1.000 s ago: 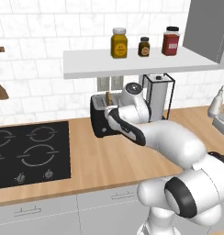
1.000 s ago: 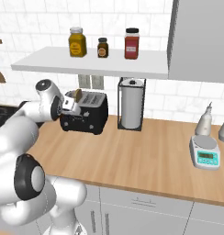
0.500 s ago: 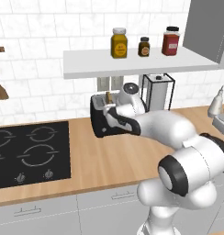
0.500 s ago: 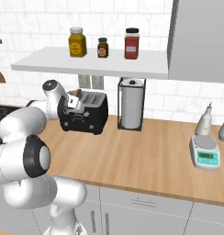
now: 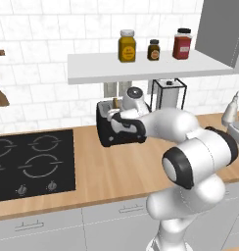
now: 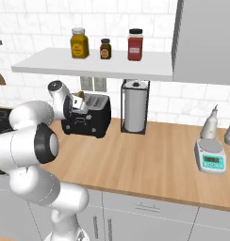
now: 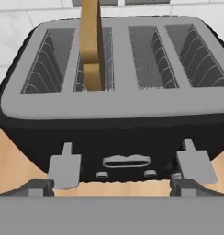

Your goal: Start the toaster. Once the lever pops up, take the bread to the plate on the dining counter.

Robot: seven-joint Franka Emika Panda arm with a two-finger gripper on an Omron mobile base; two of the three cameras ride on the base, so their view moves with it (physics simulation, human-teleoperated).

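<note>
1. The toaster [image 7: 114,114] stands on the wood worktop [image 6: 150,155] against the white tiled wall, below a white shelf [image 6: 98,66] and just left of a paper towel roll [image 6: 135,106] in a wire holder
2. In the hand view its front face fills the lower middle, with two grey levers [image 7: 65,167] sitting low, one at each side, and small buttons between them
3. The bread [image 7: 91,43] stands upright in the second slot from the left in that view, its top rising well above the toaster's grey top
4. The gripper [image 7: 111,188] is right at the toaster's front, its fingers spread wide, one tip above each lever; nothing is held between them
5. From the left base view the gripper [image 5: 122,123] covers part of the toaster [image 5: 107,132], which stands just right of the black hob [image 5: 28,162]
6. Three jars [image 5: 153,46] stand on the shelf, and a small scale [image 6: 210,157] sits on the worktop far to the right
</note>
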